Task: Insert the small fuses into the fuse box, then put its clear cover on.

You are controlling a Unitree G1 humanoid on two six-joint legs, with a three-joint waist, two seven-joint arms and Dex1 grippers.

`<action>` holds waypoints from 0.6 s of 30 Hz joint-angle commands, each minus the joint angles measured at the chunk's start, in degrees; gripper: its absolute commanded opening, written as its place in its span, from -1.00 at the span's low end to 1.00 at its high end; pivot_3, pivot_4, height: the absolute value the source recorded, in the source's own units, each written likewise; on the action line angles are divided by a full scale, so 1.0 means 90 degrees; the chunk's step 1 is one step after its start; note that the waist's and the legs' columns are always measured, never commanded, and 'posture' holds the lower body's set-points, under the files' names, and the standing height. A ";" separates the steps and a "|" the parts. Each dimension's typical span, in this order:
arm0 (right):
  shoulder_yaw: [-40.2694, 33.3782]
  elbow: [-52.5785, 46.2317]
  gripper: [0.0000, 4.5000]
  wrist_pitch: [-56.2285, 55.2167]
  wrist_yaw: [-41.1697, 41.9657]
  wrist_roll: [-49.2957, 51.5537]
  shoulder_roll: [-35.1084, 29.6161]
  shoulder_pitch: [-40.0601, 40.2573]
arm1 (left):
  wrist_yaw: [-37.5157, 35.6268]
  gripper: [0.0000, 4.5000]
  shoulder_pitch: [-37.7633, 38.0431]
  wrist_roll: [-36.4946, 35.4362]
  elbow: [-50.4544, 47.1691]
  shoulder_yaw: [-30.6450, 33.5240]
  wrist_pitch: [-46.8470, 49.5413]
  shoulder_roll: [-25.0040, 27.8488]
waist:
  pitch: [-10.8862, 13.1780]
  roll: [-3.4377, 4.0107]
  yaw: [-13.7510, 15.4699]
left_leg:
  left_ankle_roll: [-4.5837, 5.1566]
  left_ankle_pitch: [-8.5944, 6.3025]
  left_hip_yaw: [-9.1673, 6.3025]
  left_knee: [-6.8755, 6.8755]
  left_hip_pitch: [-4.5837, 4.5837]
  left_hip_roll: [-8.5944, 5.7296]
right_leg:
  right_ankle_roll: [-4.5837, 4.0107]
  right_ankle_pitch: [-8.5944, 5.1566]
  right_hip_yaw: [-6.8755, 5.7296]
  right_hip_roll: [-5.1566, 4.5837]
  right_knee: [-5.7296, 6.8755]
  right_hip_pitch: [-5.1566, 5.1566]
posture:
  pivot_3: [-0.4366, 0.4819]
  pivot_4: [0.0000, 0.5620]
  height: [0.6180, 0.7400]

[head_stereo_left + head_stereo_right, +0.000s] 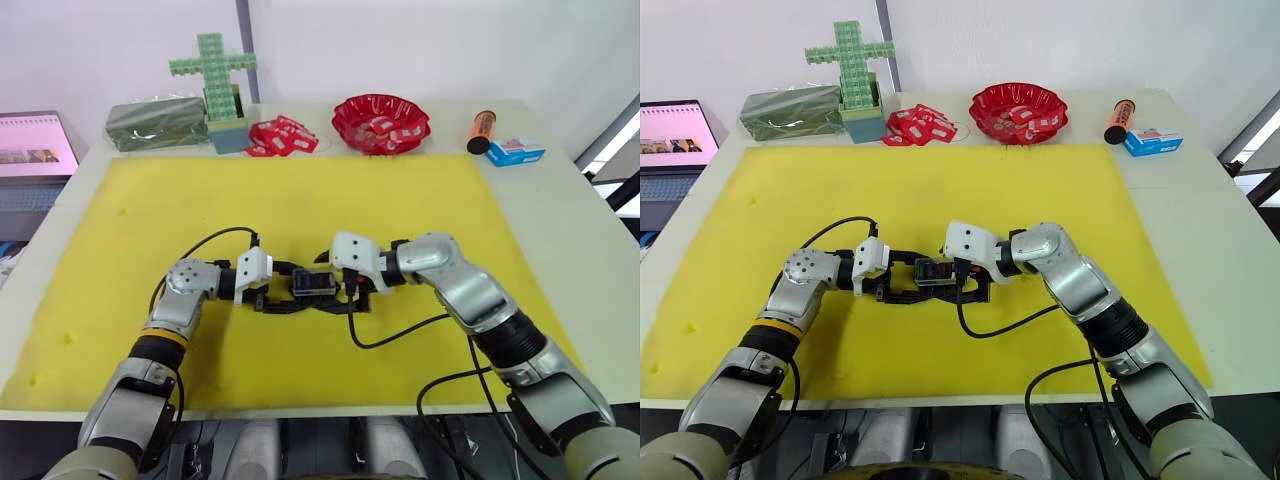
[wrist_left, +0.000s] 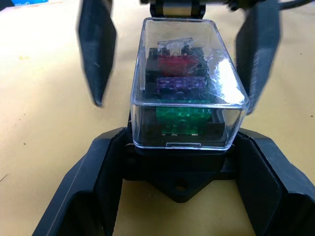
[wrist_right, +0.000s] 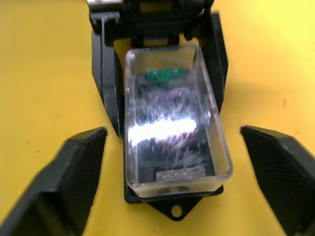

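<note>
In the left eye view, the fuse box sits near the middle of the yellow mat, between the two grippers. The left gripper comes in from the robot's left and the right gripper from its right, both low at the box's ends. Along the far edge of the table stand a green block cross, a green-wrapped packet, loose red-white packets, a red bowl of more packets, an orange tube and a blue-white box.

The right eye view gives the same layout (a laptop shows at the left edge).

In the left wrist view, the clear cover is seated on the black box, its rim down on the base. Through it show the small fuses in a row: green fuse nearest, then a purple fuse, a red fuse and a pale fuse. The left fingers press against the base on both sides, clamped on the fuse box. Beyond, the right gripper's fingers stand apart from the cover on either side.

In the right wrist view, the covered box lies between the right gripper's own fingers, which are spread wide and clear of it, released. Glare whitens the cover's top.
</note>
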 commanded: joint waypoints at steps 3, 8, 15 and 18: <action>-0.0734 -0.0795 0.99 0.0288 0.0186 0.0705 -0.0051 -0.0204 | 0.0068 0.25 -0.0011 0.0024 0.0087 0.0116 -0.0024 0.0036 | 0.0000 0.0000 -0.0001 | 0.0000 0.0000 -0.0001 0.0000 0.0000 0.0001 | 0.0000 0.0000 0.0000 0.0000 0.0000 0.0000 | -0.05 -0.47 1.00; -0.1059 -0.0856 0.90 0.0079 0.0202 0.1043 0.0052 -0.0221 | 0.0061 0.25 -0.0037 0.0024 0.0134 0.0123 -0.0045 0.0031 | 0.0000 0.0000 0.0000 | 0.0000 0.0000 -0.0008 0.0000 0.0000 0.0002 | 0.0000 0.0000 0.0000 0.0000 0.0000 0.0001 | -0.05 -0.47 1.00; -0.1000 -0.0725 -0.06 -0.0562 0.0217 0.0996 0.0177 -0.0240 | 0.0048 0.25 -0.0075 0.0025 0.0168 0.0129 -0.0056 0.0039 | 0.0000 0.0000 0.0000 | 0.0000 0.0000 -0.0005 0.0000 0.0001 0.0001 | 0.0000 0.0000 0.0000 0.0001 0.0001 0.0001 | -0.05 -0.47 1.00; -0.1000 -0.0707 -0.58 -0.0607 0.0196 0.0999 0.0218 -0.0239 | 0.0050 0.25 -0.0075 0.0026 0.0181 0.0138 -0.0068 0.0057 | 0.0000 0.0000 0.0000 | 0.0000 0.0000 -0.0005 0.0000 0.0001 0.0001 | 0.0000 0.0000 0.0000 0.0001 0.0001 0.0001 | -0.05 -0.47 1.00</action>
